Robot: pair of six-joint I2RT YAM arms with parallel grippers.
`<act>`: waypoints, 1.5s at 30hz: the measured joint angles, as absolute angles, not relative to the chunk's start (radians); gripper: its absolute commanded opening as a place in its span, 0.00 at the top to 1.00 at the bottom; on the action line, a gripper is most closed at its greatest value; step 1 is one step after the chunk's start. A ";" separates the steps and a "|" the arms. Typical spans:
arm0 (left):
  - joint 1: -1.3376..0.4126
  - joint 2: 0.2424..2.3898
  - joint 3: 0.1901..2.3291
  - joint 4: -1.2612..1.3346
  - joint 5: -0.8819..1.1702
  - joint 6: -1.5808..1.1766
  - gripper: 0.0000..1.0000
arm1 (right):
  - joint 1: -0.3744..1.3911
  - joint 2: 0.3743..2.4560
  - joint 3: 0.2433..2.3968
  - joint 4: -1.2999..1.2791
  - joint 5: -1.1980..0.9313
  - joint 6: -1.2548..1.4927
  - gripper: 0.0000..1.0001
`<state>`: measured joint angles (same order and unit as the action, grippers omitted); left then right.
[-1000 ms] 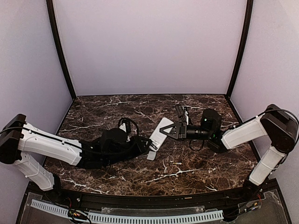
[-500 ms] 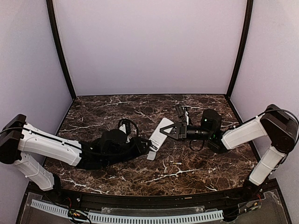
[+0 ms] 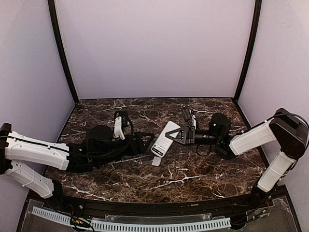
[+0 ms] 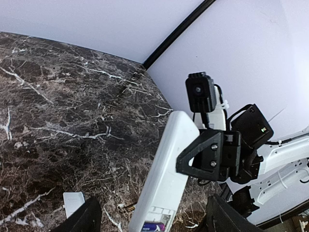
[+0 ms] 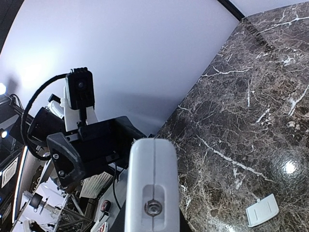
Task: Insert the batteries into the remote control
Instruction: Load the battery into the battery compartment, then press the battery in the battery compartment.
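The white remote control (image 3: 164, 137) hangs tilted over the table, plain back up, and my right gripper (image 3: 175, 135) is shut on its upper half. At its lower end the compartment stands open, and one of the batteries (image 4: 153, 226), dark with blue and red marks, lies in it. My left gripper (image 3: 147, 144) is open just left of that end, its fingers (image 4: 83, 220) apart on either side of it and touching nothing. In the right wrist view the remote control's end (image 5: 152, 186) fills the foreground.
A small white flat cover piece (image 3: 155, 161) lies on the dark marble table (image 3: 203, 174) just below the remote, also in view as the cover piece (image 4: 73, 202) and cover piece (image 5: 262, 210). A tiny brass-tipped thing (image 4: 128, 208) lies beside the remote's lower end.
My left gripper has opened and drawn back to the left, away from the remote's lower end, and a battery now lies in the compartment. The right arm and the remote have held still.
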<state>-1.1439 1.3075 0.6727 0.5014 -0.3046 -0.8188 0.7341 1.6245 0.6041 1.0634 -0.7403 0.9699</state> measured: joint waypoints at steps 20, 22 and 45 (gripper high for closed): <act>-1.114 1.405 0.750 0.412 0.032 -0.586 0.45 | 0.734 1.625 0.604 1.084 -0.810 0.971 1.00; -1.114 1.418 0.757 0.409 0.047 -0.586 0.48 | 0.734 1.625 0.604 1.088 -0.815 0.971 1.00; -1.091 1.431 0.759 0.398 0.108 -0.628 0.87 | 0.724 1.625 0.603 1.137 -0.848 0.981 1.00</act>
<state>-1.0908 1.4307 0.7593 0.3985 0.1081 -0.6285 0.7238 1.6245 0.6033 1.1370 -0.8482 0.9810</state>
